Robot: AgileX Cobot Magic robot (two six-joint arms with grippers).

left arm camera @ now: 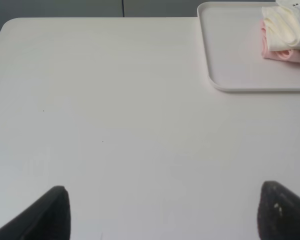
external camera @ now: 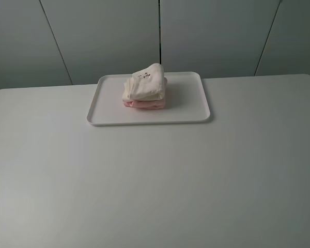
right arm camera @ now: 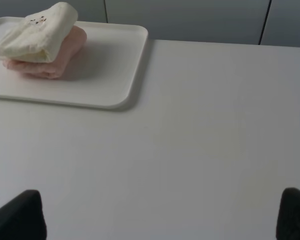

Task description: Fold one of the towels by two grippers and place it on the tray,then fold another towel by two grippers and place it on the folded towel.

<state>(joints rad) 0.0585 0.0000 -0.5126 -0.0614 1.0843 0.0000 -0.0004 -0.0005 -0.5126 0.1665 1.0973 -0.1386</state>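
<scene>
Grey wall panels back a white desk [external camera: 155,181]. On the tray [external camera: 191,111] the cream-white towel [external camera: 143,83] lies folded atop the pink towel [external camera: 144,104], as the task wants; left hand [left arm camera: 162,212] and right hand [right arm camera: 162,215] hang wide open, empty, well apart from it.

A broad white table [external camera: 155,181] fills most of the high view. Its top is smooth and matte, with a rounded far-left corner and a straight far edge. Behind it stands a pale grey-green wall [external camera: 108,36] made of flat panels, split by thin dark seams [external camera: 159,31]; the middle seam runs upright, while the ones to either side look slanted. The light is soft and even, with only faint shading on the table and no hard shadows. In the left wrist view a few tiny dark specks [left arm camera: 43,110] mark the top. No floor or window shows.
</scene>
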